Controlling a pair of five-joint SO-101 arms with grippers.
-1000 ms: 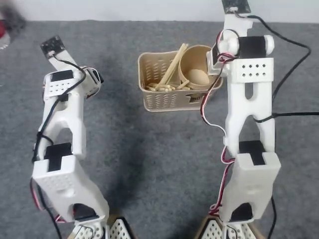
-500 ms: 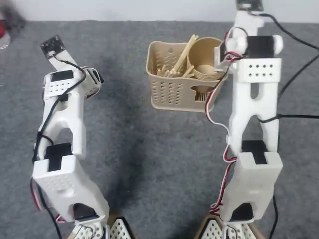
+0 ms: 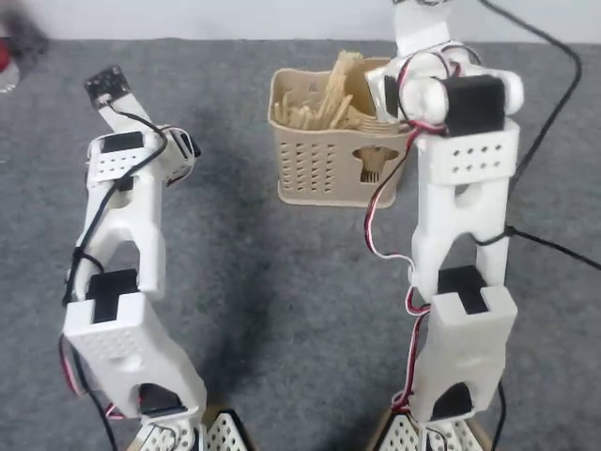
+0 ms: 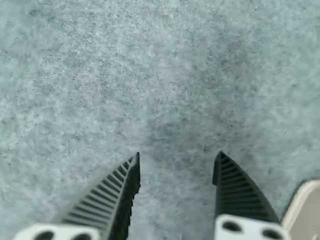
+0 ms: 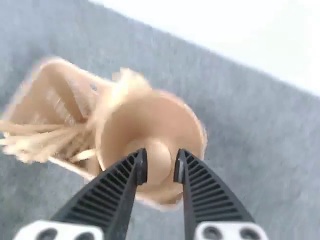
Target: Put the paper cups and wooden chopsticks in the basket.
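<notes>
A beige plastic basket [image 3: 329, 174] stands at the back of the grey carpet, its perforated side facing the high view. Wooden chopsticks [image 3: 324, 89] stick up out of it, and a paper cup [image 3: 368, 94] sits in its right end. In the right wrist view, my right gripper [image 5: 159, 165] is over the paper cup [image 5: 150, 125] with its fingers slightly parted. The chopsticks [image 5: 40, 135] and basket wall [image 5: 55, 90] lie beside it. My left gripper [image 4: 176, 165] hangs open over bare carpet, holding nothing, well to the left of the basket.
The left arm [image 3: 122, 188] and the right arm [image 3: 465, 188] stand on either side of an open stretch of carpet [image 3: 291, 301]. A pale wall edge runs along the back. A beige corner [image 4: 305, 210] shows at the edge of the left wrist view.
The basket has stayed in about the same place while the right arm has risen. It has tipped so that more of its side now faces the camera and less of its open top. The left arm has barely moved.
</notes>
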